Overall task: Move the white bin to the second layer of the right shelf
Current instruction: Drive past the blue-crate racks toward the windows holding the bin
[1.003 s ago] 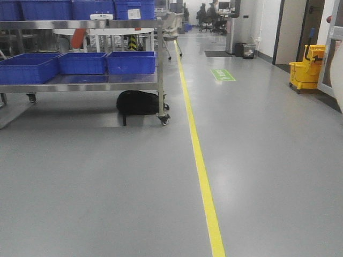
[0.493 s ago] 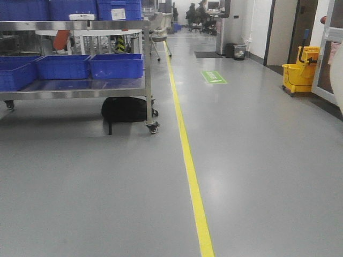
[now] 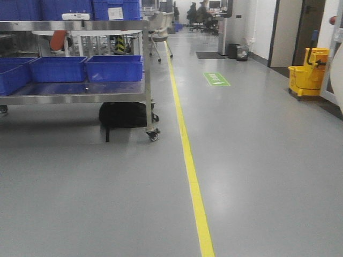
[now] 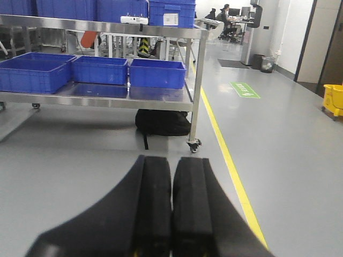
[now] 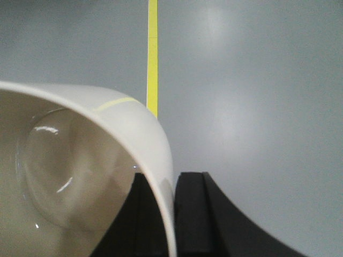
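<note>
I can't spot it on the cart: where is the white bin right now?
The white bin fills the lower left of the right wrist view, its wall pinched in the right gripper, above grey floor near the yellow line.
</note>
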You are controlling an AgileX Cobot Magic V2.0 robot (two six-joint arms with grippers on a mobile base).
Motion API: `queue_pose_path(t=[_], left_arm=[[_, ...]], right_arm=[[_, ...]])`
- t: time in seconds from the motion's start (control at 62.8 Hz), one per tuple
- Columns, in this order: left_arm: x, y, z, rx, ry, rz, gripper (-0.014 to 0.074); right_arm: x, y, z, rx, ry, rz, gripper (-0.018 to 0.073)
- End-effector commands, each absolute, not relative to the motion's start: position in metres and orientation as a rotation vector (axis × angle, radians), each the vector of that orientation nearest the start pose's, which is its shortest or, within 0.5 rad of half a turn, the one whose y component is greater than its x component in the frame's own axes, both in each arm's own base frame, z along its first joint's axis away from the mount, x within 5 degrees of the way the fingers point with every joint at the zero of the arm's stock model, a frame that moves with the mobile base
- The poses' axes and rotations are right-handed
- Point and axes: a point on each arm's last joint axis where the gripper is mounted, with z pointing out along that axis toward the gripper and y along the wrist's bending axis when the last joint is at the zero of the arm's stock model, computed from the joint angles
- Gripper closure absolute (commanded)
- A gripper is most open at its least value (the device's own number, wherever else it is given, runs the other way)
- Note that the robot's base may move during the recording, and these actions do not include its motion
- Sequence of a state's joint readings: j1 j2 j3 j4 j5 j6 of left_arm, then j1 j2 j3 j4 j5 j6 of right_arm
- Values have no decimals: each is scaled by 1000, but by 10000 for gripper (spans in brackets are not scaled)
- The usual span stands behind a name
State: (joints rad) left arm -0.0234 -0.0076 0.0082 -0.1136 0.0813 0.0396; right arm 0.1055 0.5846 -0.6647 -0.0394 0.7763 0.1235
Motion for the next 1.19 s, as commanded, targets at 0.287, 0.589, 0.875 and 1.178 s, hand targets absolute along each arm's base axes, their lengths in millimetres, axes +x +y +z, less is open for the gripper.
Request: queue_pose_path(t=[0.287, 0.589, 0.875, 1.178], left_arm=[[56, -2, 203, -38, 1487, -88, 512], [56, -2, 203, -38, 1487, -88, 512], [56, -2, 203, -38, 1487, -88, 512], [56, -2, 203, -38, 1487, -88, 512]], right_arm=[[108, 9, 339, 4, 2065, 94, 504], [108, 9, 339, 4, 2065, 94, 504], [108, 9, 339, 4, 2065, 94, 504], [108, 9, 339, 4, 2064, 94, 504]])
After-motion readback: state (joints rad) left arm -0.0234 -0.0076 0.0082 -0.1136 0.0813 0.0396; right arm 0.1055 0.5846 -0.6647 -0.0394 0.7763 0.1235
